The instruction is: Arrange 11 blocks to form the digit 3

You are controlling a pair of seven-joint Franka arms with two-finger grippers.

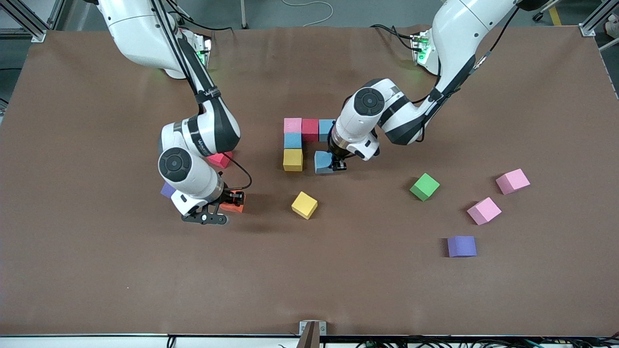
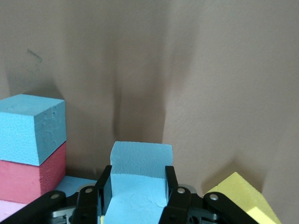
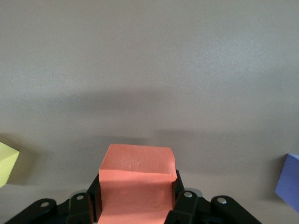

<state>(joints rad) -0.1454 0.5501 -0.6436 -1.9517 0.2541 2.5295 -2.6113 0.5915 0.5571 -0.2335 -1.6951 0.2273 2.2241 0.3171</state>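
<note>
Squeezing a soft blue cube [image 1: 323, 162], the left gripper [image 1: 337, 164] sits just beside the yellow cube [image 1: 293, 160] of the part-built 3 [image 1: 301, 137]. The right gripper [image 1: 231, 200] pinches a grainy orange cube [image 1: 234, 202] above the brown table [image 1: 96, 270], with a loose yellow cube [image 1: 304, 205] near it.

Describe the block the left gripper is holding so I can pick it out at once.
Find the partly built figure of touching cubes mid-table. The left gripper is at the edge of it that lies nearer the front camera, shut on a light blue block. That block sits one gap from the yellow cube toward the left arm's end, touching nothing, unlike the two light blue cubes already in the figure.
</note>
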